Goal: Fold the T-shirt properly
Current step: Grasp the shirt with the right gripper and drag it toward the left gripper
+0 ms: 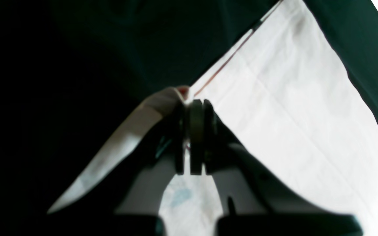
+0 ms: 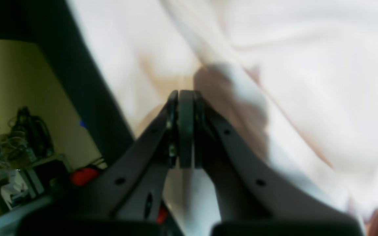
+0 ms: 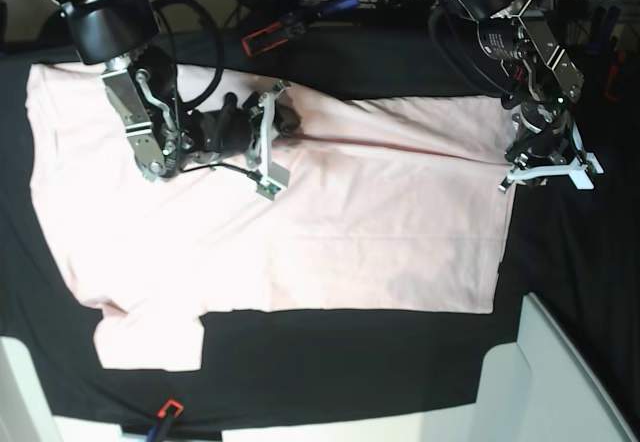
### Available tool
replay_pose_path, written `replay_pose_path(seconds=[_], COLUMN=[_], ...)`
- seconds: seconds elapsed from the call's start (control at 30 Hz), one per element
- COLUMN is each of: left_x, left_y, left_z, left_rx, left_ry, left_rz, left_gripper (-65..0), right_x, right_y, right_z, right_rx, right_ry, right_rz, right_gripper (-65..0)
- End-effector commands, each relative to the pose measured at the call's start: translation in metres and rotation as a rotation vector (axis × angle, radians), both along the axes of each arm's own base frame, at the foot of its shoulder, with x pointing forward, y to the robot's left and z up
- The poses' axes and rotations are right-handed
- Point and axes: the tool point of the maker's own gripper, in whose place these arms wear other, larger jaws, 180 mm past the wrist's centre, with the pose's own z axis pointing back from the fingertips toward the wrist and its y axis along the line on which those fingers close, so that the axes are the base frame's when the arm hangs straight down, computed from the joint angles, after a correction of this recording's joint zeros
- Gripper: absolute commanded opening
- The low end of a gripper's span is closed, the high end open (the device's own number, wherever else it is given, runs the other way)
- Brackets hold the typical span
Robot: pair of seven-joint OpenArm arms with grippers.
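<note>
Left fingers (image 1: 194,108) pinch the T-shirt (image 3: 350,232) hem shut; right fingers (image 2: 185,98) are clamped on its fabric. Only the base view shows the whole shirt spread flat across the black-draped counter (image 3: 400,362).

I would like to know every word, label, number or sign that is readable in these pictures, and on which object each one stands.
None can be read in any view.
T-shirt: the side facing up is plain pink, with no lettering visible.
Black cloth on the table: no marks.
Both wrist views are blurred; a faint bluish patch on the fabric under the left end effector cannot be read.
Clutter along the base view's top edge: too small to tell.
</note>
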Motion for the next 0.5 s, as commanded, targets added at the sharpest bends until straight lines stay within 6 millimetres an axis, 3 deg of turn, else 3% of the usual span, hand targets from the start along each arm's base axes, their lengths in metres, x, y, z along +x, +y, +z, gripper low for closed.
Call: replay_pose_path(seconds=[0.0, 0.27, 0.47], left_x=[0.009, 0.009, 0.002], left_y=[0.006, 0.003, -0.004], left_z=[0.013, 0.008, -0.014], left_rx=[0.027, 0.022, -0.021], left_ry=[-0.046, -0.033, 0.017], left_rz=[0.005, -0.005, -0.01], left_gripper=[-65.0, -65.0, -65.0], right_x=[0.009, 0.032, 0.058], right_y=[0.003, -0.003, -0.019], right_z=[0.007, 0.005, 0.014], right_rx=[0.033, 0.037, 0.004], right_ry=[-0.023, -0.041, -0.09], right_rz=[-0.012, -0.045, -0.047], right_gripper=[-63.7, -63.7, -63.7])
